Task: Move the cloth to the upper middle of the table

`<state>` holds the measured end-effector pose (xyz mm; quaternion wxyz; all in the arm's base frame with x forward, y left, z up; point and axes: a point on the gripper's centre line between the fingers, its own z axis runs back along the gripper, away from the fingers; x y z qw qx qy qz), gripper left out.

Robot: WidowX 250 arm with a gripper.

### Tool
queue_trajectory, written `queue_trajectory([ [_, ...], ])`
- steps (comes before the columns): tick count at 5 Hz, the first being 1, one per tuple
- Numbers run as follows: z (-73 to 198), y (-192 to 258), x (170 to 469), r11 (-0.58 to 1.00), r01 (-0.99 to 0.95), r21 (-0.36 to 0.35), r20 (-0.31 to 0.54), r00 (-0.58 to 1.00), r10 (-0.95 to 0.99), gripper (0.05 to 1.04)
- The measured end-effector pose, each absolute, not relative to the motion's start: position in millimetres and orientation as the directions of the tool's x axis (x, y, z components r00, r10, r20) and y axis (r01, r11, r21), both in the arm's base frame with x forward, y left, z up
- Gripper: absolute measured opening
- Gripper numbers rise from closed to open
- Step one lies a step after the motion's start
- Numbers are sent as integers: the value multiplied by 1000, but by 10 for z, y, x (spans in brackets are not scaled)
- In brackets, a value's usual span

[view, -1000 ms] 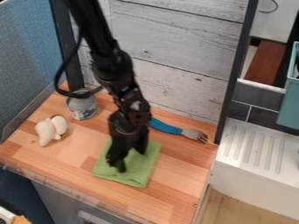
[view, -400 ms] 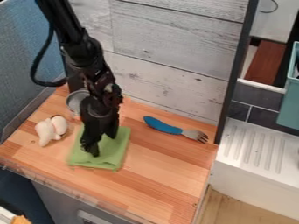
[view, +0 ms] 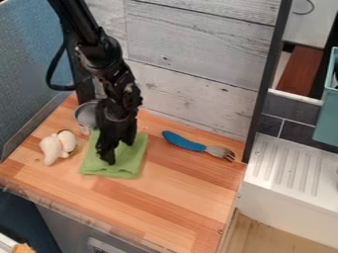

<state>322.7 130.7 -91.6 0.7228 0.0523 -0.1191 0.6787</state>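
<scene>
Fingers [view: 105,152] stand apart, with green showing in the gap, and both reach down onto the cloth [view: 131,163], seemingly pressing it flat rather than pinching a fold. One is nearer the front edge and to the left; the other is set back toward the wall and to the right.

The cloth lies under and around them on the left half of the surface [view: 178,212], roughly square, with more of it in front of the fingers and to their right than behind. The upper middle lies behind the fingers and off to the right, toward the wall [view: 191,74]; that diagonal is what the next move turns on. A slide straight back would probably leave the cloth too far left, so it likely needs to go right as well, with steady downward pressure so that the tips don't skate over the fabric.

Just beyond the cloth's back left corner is a metal can [view: 84,117], very near it; I can't tell whether they touch. A pale stuffed toy [view: 52,148] lies to the left. On the right, apart from the cloth, lies a blue-handled fork [view: 182,142], which a wide swing that way could nudge.
</scene>
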Motion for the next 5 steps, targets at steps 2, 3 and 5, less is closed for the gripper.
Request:
queue_trajectory([
  [2,-887,1326,3516,54,-992,-111,233,27,972,999],
  [3,-873,1264,3662,59,-991,-120,218,32,975,997],
  [5,-827,1126,3779,68,-988,-140,163,45,986,1001],
])
